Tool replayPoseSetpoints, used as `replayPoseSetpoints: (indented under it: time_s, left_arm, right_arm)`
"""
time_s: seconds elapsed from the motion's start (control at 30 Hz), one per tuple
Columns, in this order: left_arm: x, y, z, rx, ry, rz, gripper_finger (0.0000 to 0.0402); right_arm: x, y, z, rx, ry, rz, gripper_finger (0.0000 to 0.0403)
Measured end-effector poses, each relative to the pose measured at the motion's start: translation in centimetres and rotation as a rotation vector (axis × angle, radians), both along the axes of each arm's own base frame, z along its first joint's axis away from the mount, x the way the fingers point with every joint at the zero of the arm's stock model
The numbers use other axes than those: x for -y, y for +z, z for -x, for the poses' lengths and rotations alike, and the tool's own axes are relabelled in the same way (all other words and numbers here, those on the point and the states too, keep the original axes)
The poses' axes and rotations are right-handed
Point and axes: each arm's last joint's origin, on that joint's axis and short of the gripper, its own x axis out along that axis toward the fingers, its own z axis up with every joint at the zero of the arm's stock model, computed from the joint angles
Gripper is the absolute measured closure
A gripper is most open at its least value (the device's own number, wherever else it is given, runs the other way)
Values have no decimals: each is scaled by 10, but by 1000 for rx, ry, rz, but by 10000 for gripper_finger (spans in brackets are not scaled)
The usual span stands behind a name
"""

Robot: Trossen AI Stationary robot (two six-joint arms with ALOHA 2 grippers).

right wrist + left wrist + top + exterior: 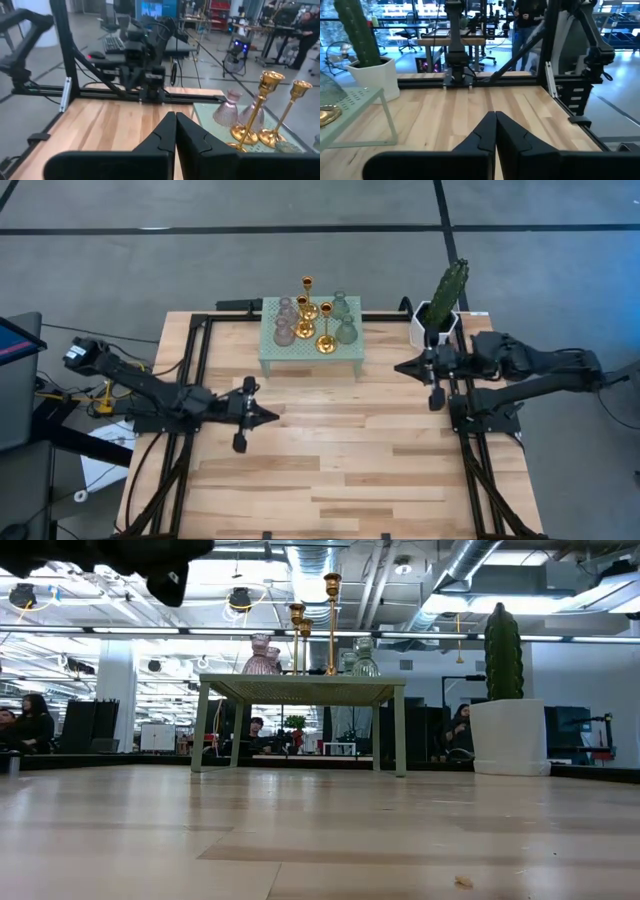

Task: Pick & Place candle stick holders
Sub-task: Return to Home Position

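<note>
- I see the candle stick holders (315,322) grouped on the green stand (310,358), centred at the desk's (340,480) far edge.
- Left gripper (272,416): fingers together, holding nothing, over the desk's left-centre.
- Right gripper (402,366): fingers together, holding nothing, near the stand's right end and the cactus (448,288).
- Open desk surface runs from the stand to the near edge.
</note>
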Motion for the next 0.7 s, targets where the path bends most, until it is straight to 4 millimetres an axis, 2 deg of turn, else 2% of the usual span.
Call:
replayPoseSetpoints:
  time_s: [0.1, 0.23, 0.7]
  left_arm:
    - [-8, 2, -1, 15, 22, 3, 398]
    - [-13, 4, 0, 31, 51, -14, 396]
    - [-18, 18, 16, 128, 61, -36, 395]
  right_arm:
    - [-1, -1, 7, 22, -1, 0, 402]
    - [-1, -12, 18, 20, -41, 6, 402]
    - [5, -41, 77, 191, -22, -72, 403]
